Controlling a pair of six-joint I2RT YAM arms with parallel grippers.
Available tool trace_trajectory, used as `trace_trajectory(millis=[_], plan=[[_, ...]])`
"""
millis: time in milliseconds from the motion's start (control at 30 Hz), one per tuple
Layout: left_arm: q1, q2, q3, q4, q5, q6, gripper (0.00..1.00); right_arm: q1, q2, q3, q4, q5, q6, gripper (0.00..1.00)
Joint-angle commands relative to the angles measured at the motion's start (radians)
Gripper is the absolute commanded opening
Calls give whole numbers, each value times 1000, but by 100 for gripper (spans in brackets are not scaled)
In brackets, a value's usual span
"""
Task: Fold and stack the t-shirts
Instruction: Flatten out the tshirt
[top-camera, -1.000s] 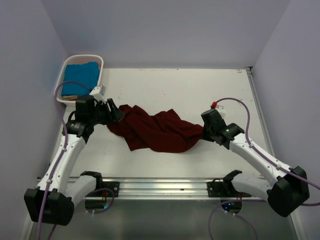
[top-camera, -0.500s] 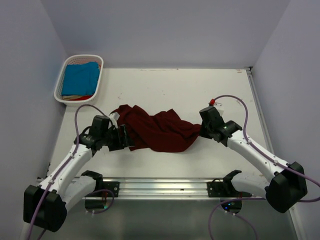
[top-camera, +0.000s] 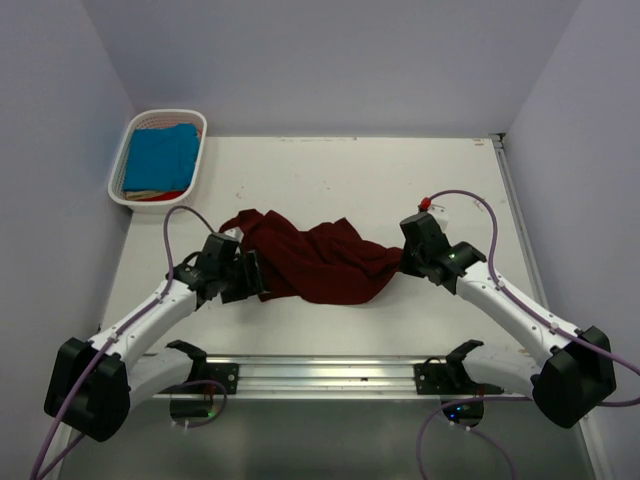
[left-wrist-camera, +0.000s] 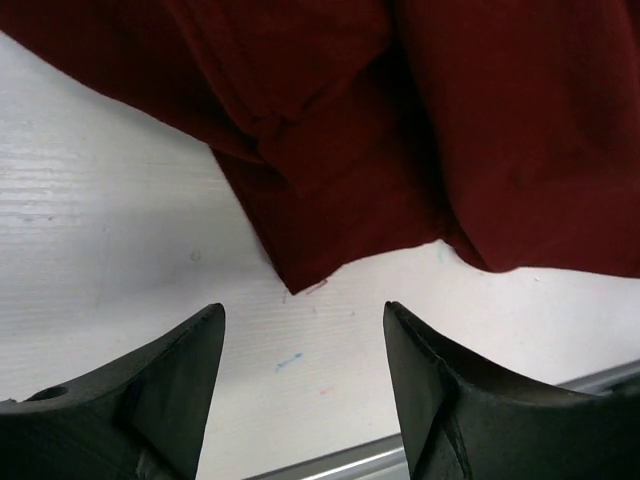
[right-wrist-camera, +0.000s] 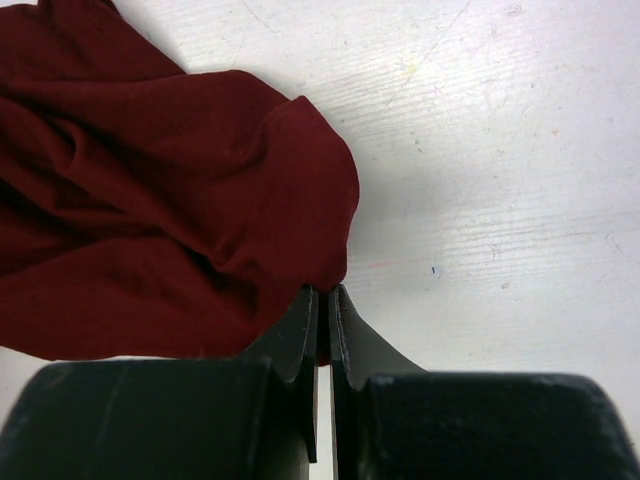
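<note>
A white worktop (top-camera: 350, 170) sits between pale lilac walls.

From above, a white slatted basket (top-camera: 200, 160) stands at the worktop's far left corner, with a turquoise shirt (top-camera: 160, 157) lying inside it. A maroon shirt (top-camera: 320, 265) lies crumpled in a loose band across the middle of the worktop. The left arm (top-camera: 150, 315) reaches to the shirt's left end and the right arm (top-camera: 510, 305) to its right end.

In the left wrist view, the left jaws stand well apart and hold nothing; only bare worktop shows between them. A pointed corner of the maroon shirt (left-wrist-camera: 420, 130) lies just ahead of the gap, clear of both jaws. A strip of metal rail (left-wrist-camera: 600, 380) shows along the worktop's near edge.

In the right wrist view, the right jaws are pressed together, with a rounded fold of the maroon shirt (right-wrist-camera: 150, 200) pinched at their tips. The rest of the cloth spreads away to the left in deep creases, and scuffed worktop lies bare to the right.
</note>
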Motion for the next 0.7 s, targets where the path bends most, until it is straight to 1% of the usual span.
trace_trajectory(millis=[0,67,200,433,500,533,567,633,667], plan=[[-5,18,-46,79,-88,-53,68,3,-21,28,25,15,-7,0],[-5,36,-58,113,-84,-58,68,3,-21,26,27,16,-9,0],[-7,122,-70,159,-67,-56,66,2,-19,23,30,12,-10,0],[-24,168,-81,263,-44,-78,66,3,-22,11,38,1,-10,0],[-27,197,-74,283,-39,-82,64,2,-22,8,39,1,-12,0],[-33,208,-72,292,-38,-83,60,2,-21,6,41,1,-12,0],[-36,225,-70,309,-32,-86,50,2,-21,3,39,1,-12,0],[-48,242,-66,326,-18,-87,33,3,-19,1,41,0,-12,0],[-53,248,-64,332,-16,-89,15,2,-19,-2,42,-2,-10,0]])
